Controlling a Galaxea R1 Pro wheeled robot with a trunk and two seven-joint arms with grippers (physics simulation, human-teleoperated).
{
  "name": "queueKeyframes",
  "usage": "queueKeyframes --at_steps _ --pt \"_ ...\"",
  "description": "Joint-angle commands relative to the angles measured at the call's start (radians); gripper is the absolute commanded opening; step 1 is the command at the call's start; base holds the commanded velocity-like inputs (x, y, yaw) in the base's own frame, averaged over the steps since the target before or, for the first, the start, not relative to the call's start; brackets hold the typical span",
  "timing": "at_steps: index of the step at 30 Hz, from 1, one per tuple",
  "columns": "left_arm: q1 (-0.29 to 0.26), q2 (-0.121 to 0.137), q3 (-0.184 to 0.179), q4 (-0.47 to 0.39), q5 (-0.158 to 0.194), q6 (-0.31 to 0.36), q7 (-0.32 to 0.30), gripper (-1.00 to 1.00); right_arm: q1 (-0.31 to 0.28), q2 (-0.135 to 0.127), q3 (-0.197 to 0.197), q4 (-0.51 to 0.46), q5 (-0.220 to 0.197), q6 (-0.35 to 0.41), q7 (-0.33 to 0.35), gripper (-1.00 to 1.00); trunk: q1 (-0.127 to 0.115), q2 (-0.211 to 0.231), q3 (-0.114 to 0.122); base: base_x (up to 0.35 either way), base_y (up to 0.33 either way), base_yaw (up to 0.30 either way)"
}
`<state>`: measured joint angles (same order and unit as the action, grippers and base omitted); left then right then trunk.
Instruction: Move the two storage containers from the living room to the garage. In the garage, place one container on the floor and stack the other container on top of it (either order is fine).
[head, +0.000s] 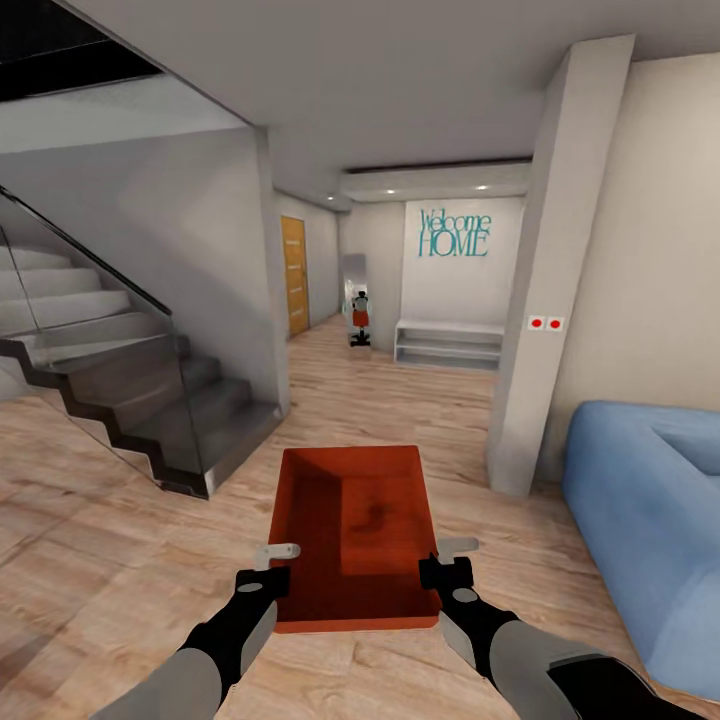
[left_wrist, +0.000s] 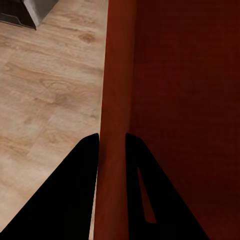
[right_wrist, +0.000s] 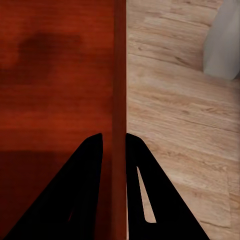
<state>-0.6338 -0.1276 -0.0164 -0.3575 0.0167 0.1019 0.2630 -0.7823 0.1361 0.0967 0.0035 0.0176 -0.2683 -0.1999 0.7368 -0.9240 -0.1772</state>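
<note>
Head view: I carry container (head: 352, 530) low ahead, over wood floor (head: 100, 520), both arms. Left claw (head: 262, 580) pinches left wall, right claw (head: 447, 572) pinches right wall; wall sits between fingers in wrist views. Judge it light, stiff; thin walls slippery, grip near mid-length keeps level.

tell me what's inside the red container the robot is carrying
The storage container looks empty: only its bare red-orange bottom with a dark shadow patch shows. The left tool and right tool pinch its side walls. Whatever lies on the wood floor under it is hidden.
</note>
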Motion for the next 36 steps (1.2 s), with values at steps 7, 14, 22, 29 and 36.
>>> queueKeyframes --at_steps 7,14,22,29,36 --pt "-0.001 0.000 0.021 -0.006 -0.024 -0.002 0.030 -1.00 0.000 0.001 -0.023 0.003 0.013 0.003 0.002 -1.00 0.001 -0.001 -0.001 0.322 0.000 0.000" --pt "-0.001 0.000 0.021 -0.006 -0.024 -0.002 0.030 -1.00 0.000 0.000 -0.023 0.003 0.013 0.003 0.002 -1.00 0.001 -0.001 -0.001 0.322 0.000 0.000" --pt "-0.001 0.000 0.021 -0.006 -0.024 -0.002 0.030 -1.00 0.000 0.000 -0.023 0.003 0.013 0.003 0.002 -1.00 0.001 -0.001 -0.001 0.322 0.000 0.000" --pt "-0.001 0.000 0.021 -0.006 -0.024 -0.002 0.030 -1.00 0.000 0.000 -0.023 0.003 0.013 0.003 0.002 -1.00 0.001 -0.001 -0.001 0.322 0.000 0.000" --pt "-0.001 0.000 0.021 -0.006 -0.024 -0.002 0.030 -1.00 0.000 0.000 -0.023 0.003 0.013 0.003 0.002 -1.00 0.001 -0.001 -0.001 0.322 0.000 0.000"
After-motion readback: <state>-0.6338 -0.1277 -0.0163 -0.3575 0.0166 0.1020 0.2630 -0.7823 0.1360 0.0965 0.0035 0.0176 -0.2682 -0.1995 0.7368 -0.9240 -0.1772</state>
